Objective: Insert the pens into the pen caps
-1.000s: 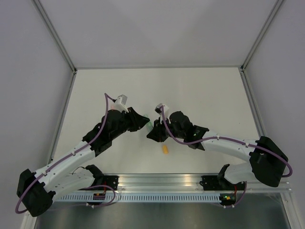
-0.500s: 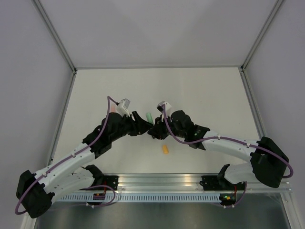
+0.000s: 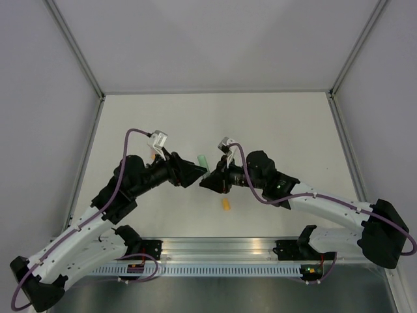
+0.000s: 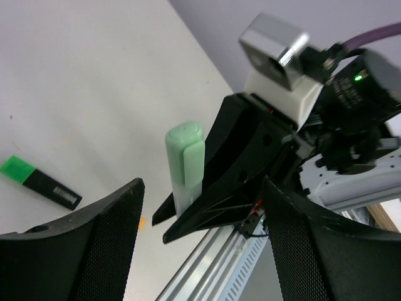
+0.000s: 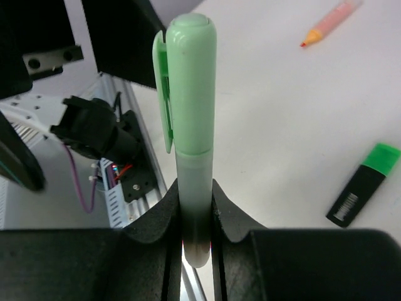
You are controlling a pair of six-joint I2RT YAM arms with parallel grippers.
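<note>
Top view: right fingers clenched on pale green pen; left fingers just beside it; orange-yellow cap loose on surface.
Left wrist: left fingers spread, released, holding nothing; black pen with green end lying on surface.
Right wrist: pale green pen upright, capped, gripped at base; pink-orange pen lying beyond.

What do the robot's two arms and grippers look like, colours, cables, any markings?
The left arm and right arm are white links joined by bulky black housings, each trailing a purple cable. The left gripper and right gripper are black and wedge-shaped; the left's pads look finely dimpled. A silver-and-white camera block tops each wrist. No printed markings are legible.
</note>
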